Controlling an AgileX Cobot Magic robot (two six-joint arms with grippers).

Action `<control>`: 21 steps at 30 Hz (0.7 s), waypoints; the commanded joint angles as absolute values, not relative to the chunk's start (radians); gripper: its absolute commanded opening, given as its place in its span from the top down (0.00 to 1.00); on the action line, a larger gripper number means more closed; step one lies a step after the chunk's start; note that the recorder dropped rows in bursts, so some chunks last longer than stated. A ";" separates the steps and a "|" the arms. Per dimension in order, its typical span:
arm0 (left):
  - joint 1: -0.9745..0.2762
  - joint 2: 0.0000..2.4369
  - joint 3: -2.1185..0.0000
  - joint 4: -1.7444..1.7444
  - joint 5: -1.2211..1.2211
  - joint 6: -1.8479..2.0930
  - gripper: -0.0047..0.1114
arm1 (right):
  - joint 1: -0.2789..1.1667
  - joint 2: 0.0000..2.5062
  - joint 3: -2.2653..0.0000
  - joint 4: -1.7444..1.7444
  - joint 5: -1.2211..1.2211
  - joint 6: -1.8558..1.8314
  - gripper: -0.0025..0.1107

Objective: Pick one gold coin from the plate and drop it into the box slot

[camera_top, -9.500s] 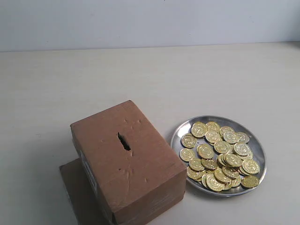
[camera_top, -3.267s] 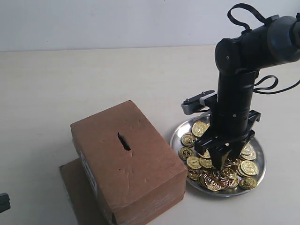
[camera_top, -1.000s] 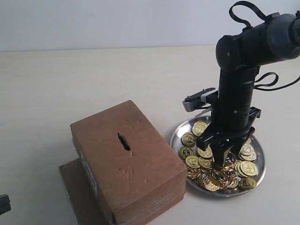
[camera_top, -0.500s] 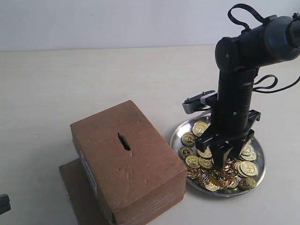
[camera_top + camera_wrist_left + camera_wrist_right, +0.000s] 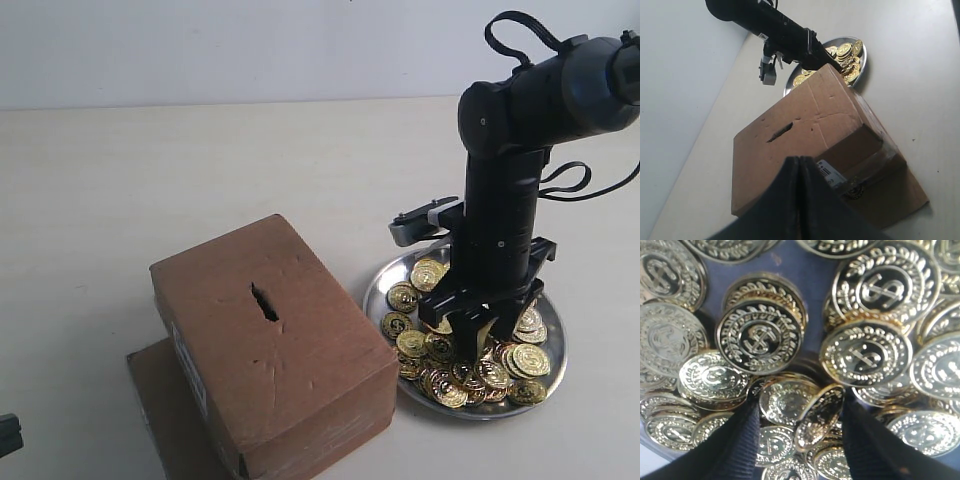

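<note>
Brown cardboard fills the lower left of the exterior view: the box (image 5: 270, 340) sits skewed on a flat cardboard sheet (image 5: 160, 400) that juts out past its left and near sides. The box slot (image 5: 264, 301) lies in the middle of the dented top face, uncovered, with bare cardboard all round it. A white label (image 5: 190, 365) shows on the box's left side.

The plate (image 5: 397, 272) is in the lower right of the frame, its left rim just beside the box's right corner; I cannot tell if they touch. Gold coins (image 5: 520, 360) are heaped in it, overlapping.

The right pincer (image 5: 475, 345) points straight down into the heap from the dark arm above. In the right wrist view its black fingers (image 5: 740, 445) stand apart with several coins in the gap, one tilted coin (image 5: 817, 415) up on its edge against a finger. I cannot tell whether it is truly clamped.

The left pincer (image 5: 799, 170) is closed on nothing, well above the desk, its fingers out of the exterior view.

The pale desk (image 5: 200, 170) runs open behind and left of the box to the wall (image 5: 250, 50).
</note>
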State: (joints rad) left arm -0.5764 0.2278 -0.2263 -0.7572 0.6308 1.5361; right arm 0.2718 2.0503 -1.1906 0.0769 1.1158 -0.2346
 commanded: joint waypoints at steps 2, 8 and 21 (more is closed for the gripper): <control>-0.584 0.233 -0.222 -0.766 0.622 1.537 0.96 | 0.266 2.061 -1.193 0.076 1.105 -0.255 0.57; -0.584 0.233 -0.222 -0.766 0.622 1.537 0.96 | 0.266 2.061 -1.193 0.076 1.103 -0.259 0.61; -0.584 0.233 -0.222 -0.766 0.622 1.537 0.96 | 0.266 2.055 -1.244 0.080 1.136 -0.259 0.63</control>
State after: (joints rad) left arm -0.5764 0.2278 -0.2263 -0.7572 0.6308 1.5361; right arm 0.2718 2.0547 -1.2363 0.0794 1.1285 -0.2508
